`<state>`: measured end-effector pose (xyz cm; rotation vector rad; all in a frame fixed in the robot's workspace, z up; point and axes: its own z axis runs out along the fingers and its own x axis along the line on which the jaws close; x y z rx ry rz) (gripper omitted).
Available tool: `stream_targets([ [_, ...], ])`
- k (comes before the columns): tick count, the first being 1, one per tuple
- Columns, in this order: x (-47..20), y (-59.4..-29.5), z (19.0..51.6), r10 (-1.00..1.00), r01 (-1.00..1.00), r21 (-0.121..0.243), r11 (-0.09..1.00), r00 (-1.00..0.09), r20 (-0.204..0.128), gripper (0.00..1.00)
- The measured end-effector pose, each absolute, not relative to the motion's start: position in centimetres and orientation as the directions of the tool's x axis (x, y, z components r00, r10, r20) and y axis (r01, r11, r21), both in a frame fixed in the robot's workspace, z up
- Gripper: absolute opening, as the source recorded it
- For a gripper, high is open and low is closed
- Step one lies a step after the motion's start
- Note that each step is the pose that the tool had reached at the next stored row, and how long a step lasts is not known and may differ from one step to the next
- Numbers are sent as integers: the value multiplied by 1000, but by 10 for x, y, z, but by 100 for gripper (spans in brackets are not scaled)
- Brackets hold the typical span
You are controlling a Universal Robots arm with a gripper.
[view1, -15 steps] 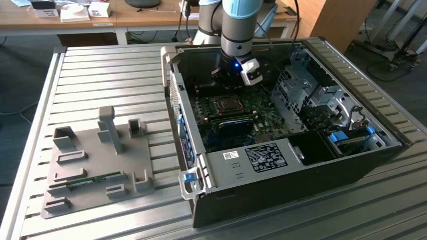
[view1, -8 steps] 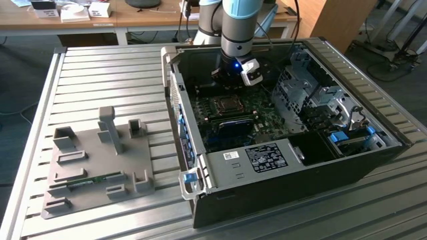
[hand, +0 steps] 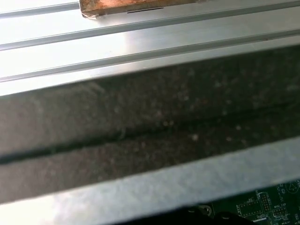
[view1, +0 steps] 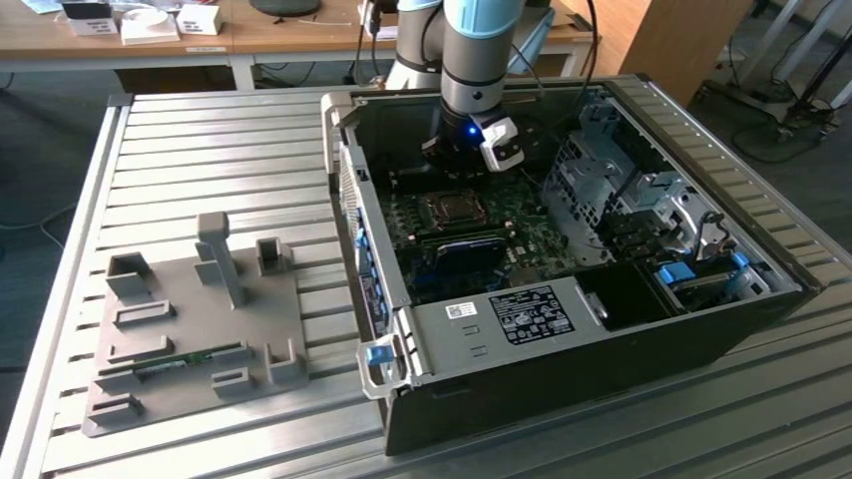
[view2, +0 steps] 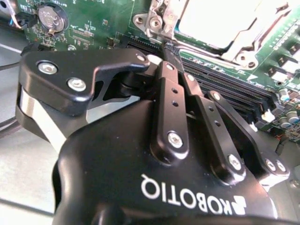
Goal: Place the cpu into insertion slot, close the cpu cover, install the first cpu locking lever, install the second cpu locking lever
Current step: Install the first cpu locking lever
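Black steel, the open computer case (view1: 745,329) lies on the slatted metal table (view1: 200,150) and holds the green circuit board (view1: 533,239). From my station I see the silvery-grey square cpu (view2: 220,18) seated in the insertion slot, the thin silvery cpu cover (view2: 243,44) closed around it. The black gripper (view2: 166,49) hovers just beside it, fingers pressed together on nothing. I leave the white label (view1: 533,314) unread.

Arm upright, wrist pointing down; gripper (view2: 165,49) low – black fingers (view2: 169,101) pressed together, holding nothing
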<state>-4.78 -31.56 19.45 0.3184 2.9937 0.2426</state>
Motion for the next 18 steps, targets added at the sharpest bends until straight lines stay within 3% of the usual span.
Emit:
stream_targets([
  [18,-48,-316,198,219,198,185,962,-971,-100,11],
])
